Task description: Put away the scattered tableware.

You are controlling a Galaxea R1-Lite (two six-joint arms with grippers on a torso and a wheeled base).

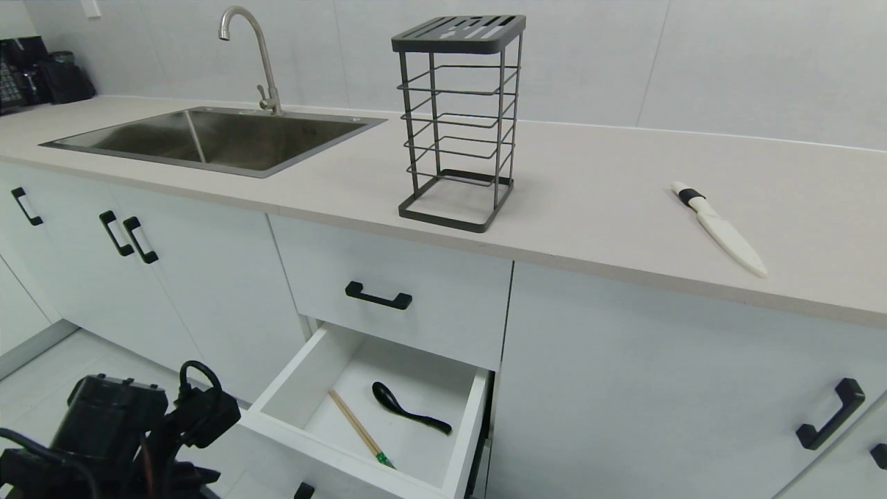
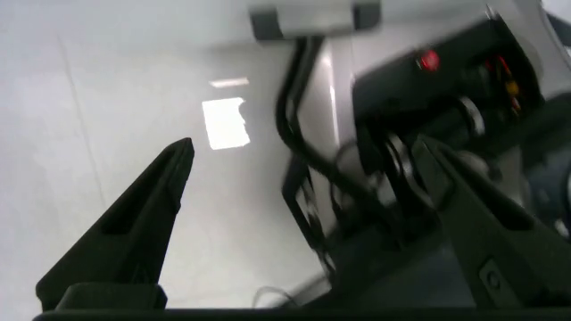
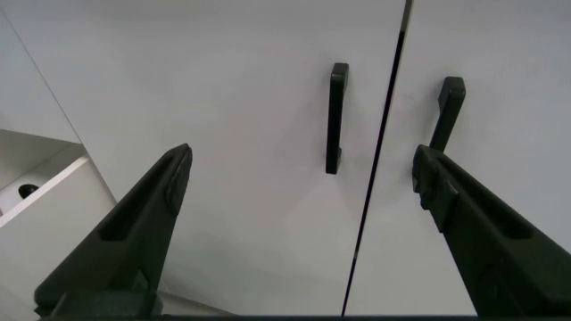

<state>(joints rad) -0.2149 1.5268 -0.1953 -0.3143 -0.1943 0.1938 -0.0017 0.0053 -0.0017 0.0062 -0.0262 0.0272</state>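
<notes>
Rack (image 1: 459,34) btwn sink (image 1: 277,142) & knife (image 1: 721,229).

A kitchen: sink (image 1: 208,138), faucet (image 1: 253,52), countertop (image 1: 589,201), white cabinets (image 1: 658,388).

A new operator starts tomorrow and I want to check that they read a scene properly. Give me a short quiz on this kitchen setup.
1. True or false: the white knife lies on the counter, to the right of the wire rack.
2. What lies in the open drawer? A. black spoon and chopsticks; B. fork and plate; C. two knives.
3. Fill in: the left hand and the right hand are both ____.
Key: 1 true; 2 A; 3 open.
</notes>
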